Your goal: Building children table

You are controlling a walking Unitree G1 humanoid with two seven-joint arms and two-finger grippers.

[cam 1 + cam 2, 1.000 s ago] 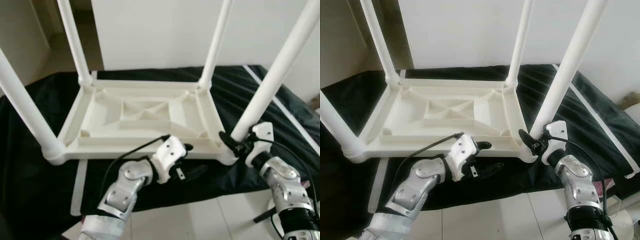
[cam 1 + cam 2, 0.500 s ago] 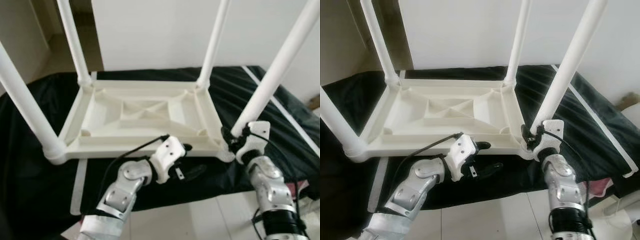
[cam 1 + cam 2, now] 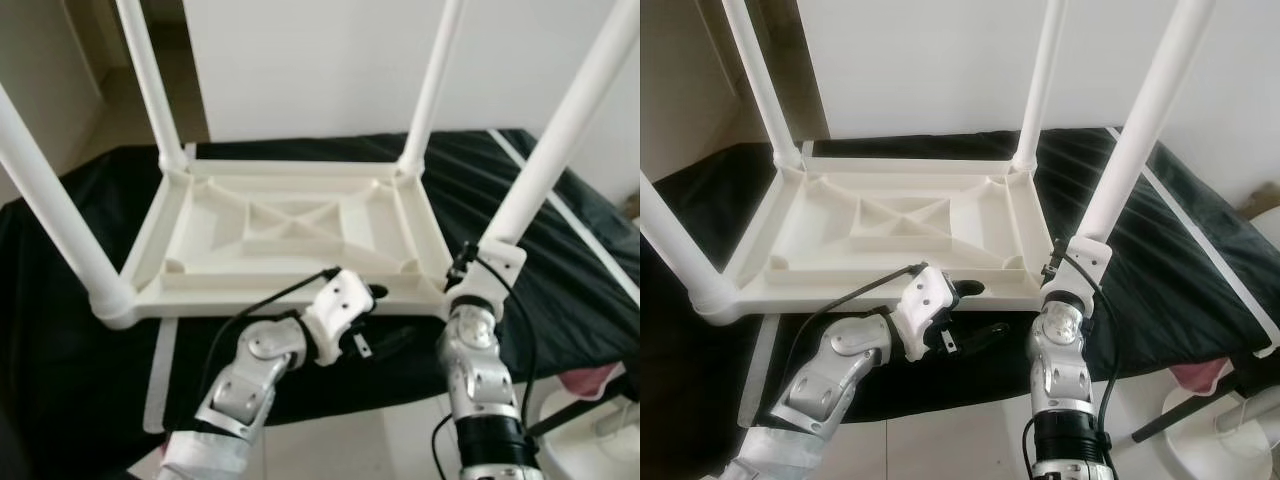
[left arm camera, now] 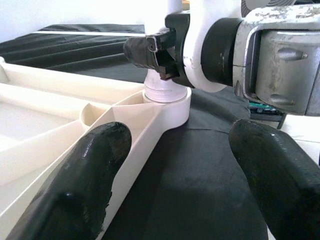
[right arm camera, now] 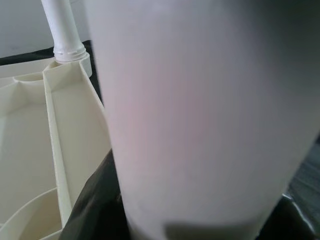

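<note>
Upturned table (image 3: pixel 290 235) on black cloth (image 3: pixel 60 260) (four legs up). Right gripper (image 4: pixel 152 50) clasps the near-right leg (image 3: pixel 555 130) at its base; left gripper (image 3: pixel 385 320), jaws wide, hovers beside the near edge.

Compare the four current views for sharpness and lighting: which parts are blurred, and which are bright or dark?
Eye views: evenly lit and soft, with the bright wall behind and the black cloth dark. Left wrist view: its own fingers loom out of focus, while the table corner is sharper. Right wrist view: the white leg is a close blur.
</note>
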